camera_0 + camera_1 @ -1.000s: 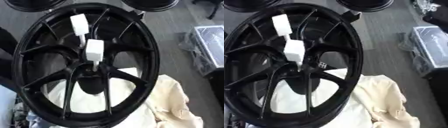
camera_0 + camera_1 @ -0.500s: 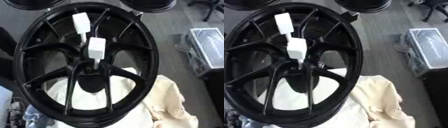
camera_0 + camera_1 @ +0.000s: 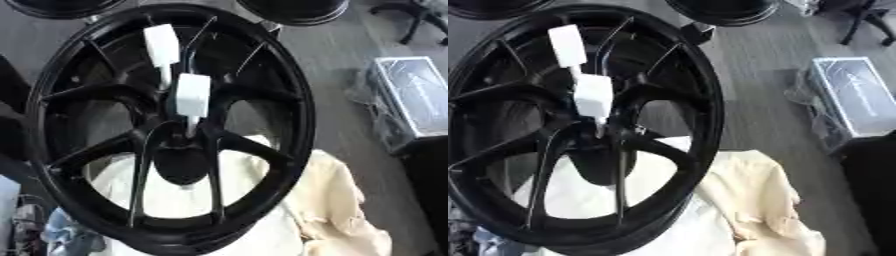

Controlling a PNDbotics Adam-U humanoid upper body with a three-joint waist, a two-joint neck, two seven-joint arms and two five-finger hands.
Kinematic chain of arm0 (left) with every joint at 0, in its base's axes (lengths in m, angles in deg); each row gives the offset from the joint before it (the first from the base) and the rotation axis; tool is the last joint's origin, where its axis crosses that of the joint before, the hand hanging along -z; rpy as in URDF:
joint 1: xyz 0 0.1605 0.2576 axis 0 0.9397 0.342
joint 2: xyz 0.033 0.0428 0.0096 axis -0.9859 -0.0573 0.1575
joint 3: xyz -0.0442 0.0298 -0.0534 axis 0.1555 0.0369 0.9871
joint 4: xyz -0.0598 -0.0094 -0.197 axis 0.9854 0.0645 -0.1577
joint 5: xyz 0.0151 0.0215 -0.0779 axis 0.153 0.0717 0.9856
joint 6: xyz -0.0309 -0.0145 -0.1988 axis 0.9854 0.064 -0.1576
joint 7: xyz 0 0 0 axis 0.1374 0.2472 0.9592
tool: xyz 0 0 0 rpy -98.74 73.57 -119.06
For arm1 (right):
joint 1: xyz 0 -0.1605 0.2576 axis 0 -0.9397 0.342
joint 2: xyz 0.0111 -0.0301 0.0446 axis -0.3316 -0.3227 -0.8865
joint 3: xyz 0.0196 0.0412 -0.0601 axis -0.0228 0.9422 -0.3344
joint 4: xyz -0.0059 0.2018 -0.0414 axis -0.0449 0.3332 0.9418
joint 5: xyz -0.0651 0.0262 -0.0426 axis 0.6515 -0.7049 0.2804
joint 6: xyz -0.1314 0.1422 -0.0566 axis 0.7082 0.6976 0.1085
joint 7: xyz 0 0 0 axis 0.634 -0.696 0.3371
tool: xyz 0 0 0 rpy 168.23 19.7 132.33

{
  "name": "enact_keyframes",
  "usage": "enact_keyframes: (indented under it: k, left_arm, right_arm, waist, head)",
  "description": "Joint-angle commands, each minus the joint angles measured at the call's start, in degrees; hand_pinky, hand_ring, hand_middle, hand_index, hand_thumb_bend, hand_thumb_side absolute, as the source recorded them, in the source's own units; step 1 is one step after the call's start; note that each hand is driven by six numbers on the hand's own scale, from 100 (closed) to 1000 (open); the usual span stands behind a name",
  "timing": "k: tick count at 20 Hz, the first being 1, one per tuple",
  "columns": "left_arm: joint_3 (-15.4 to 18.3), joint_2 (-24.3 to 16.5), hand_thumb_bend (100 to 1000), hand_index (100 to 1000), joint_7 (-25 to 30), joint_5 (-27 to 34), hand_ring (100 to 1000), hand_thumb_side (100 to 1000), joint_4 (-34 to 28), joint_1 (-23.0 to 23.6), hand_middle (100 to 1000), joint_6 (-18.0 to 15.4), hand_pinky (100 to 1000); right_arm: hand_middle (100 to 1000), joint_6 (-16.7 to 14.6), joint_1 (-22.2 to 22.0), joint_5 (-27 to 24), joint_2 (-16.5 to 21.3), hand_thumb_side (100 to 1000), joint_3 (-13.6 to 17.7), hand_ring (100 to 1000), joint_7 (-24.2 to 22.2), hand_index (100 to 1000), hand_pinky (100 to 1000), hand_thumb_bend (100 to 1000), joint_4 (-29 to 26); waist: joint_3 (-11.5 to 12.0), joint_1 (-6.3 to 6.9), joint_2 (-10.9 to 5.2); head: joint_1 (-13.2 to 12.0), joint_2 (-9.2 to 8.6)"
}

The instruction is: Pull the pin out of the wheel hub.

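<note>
1. A large black wheel (image 3: 166,125) with thin paired spokes fills most of the left and centre of the frame, standing tilted toward the camera.
2. The wheel hub (image 3: 182,145) sits a little below the middle of the wheel, where the spokes meet.
3. A white block-shaped piece (image 3: 192,95) stands just above the hub, with a thin pale stem running down from it into the hub area; this looks like the pin, and it still sits in the wheel.
4. A second white block (image 3: 162,45) lies higher up, toward the upper left of the wheel, separate from the lower one, with its own narrow white stem.
5. A cream-coloured cloth (image 3: 754,200) lies bunched under the wheel's lower right edge and spreads toward the lower right of the frame; a paler sheet shows through the lower spoke openings.
6. A grey box with a clear wrapping (image 3: 855,100) rests on the grey floor at the right edge, well apart from the wheel.
7. Parts of two other dark wheels (image 3: 293,7) show at the top edge.
8. Neither robot hand appears in either view, so the state of the fingers cannot be told.
</note>
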State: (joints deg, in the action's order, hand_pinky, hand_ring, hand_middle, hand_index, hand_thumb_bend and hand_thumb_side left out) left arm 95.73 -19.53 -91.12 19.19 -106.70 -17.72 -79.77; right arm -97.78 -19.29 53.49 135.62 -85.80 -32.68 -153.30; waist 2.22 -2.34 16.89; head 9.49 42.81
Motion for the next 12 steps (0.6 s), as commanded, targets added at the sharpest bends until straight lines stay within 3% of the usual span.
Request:
enact_keyframes:
  k: [1, 4, 5, 12]
  left_arm:
    - [-0.03, -1.67, 292, 734, 0.27, 0.11, 721, 766, -0.4, 0.01, 692, -0.03, 690]
    - [0.05, -1.71, 292, 734, 0.23, 0.12, 721, 766, -0.32, 0.2, 692, -0.07, 690]
    - [0.04, -1.74, 290, 734, 0.23, 0.13, 721, 769, -0.29, 0.25, 693, -0.06, 689]
    - [0.13, -2.08, 287, 734, 0.14, 0.27, 723, 774, 0.16, 1.02, 694, 0.06, 689]
  right_arm:
    - [803, 2.77, 4.28, 2.41, -2.08, 262, -3.81, 849, -3.76, 884, 924, 100, 1.4]
    - [803, 3.69, 6.94, 3.64, -4.26, 262, -5.9, 849, -5.58, 884, 924, 100, 3.53]
    - [810, 3.72, 7.36, 3.86, -4.63, 322, -6.24, 856, -5.86, 889, 928, 100, 3.87]
    - [819, 9.35, 14.02, 9.68, -12.69, 448, -11.99, 865, -11.5, 904, 932, 100, 9.96]
  waist:
    - [-0.21, 0.1, -1.49]
    - [-0.47, 0.17, -1.58]
    - [-0.42, 0.19, -1.59]
    - [-0.79, 0.45, -1.67]
  head:
    - [0.26, 0.43]
    - [0.09, 0.47]
    - [0.12, 0.48]
    - [-0.43, 0.86]
